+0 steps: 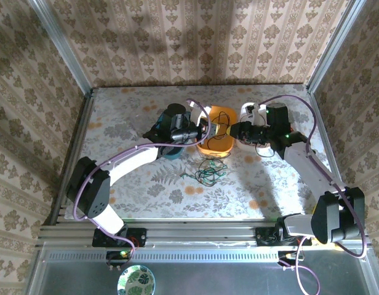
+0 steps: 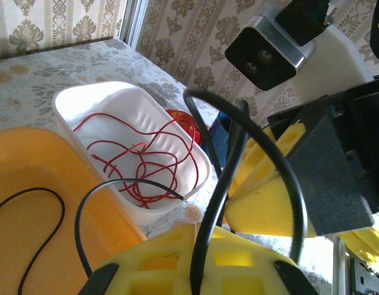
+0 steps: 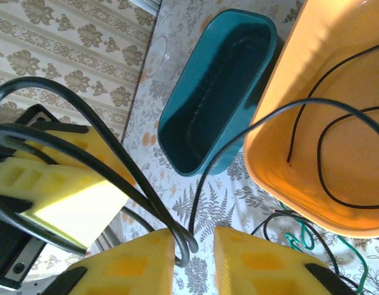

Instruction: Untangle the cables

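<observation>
My left gripper (image 2: 205, 238) (image 1: 200, 131) is shut on a black cable (image 2: 221, 178) high above the orange bin. That cable arcs up and across to my right gripper (image 3: 194, 236) (image 1: 237, 130), which is open, with a loop of the black cable (image 3: 177, 236) lying in the gap against its left finger. More black cable (image 3: 328, 153) lies inside the orange bin (image 3: 362, 74). A red cable (image 2: 143, 161) is coiled in the white bin (image 2: 72, 101). Green and black cables (image 1: 209, 171) (image 3: 300, 238) lie tangled on the table just in front of the orange bin.
A teal bin (image 3: 211, 98) (image 1: 173, 151) stands empty left of the orange one, under my left arm. The white bin (image 1: 247, 110) sits under my right wrist. The two grippers face each other closely over the bins. Aluminium rails (image 1: 79, 141) and papered walls enclose the table.
</observation>
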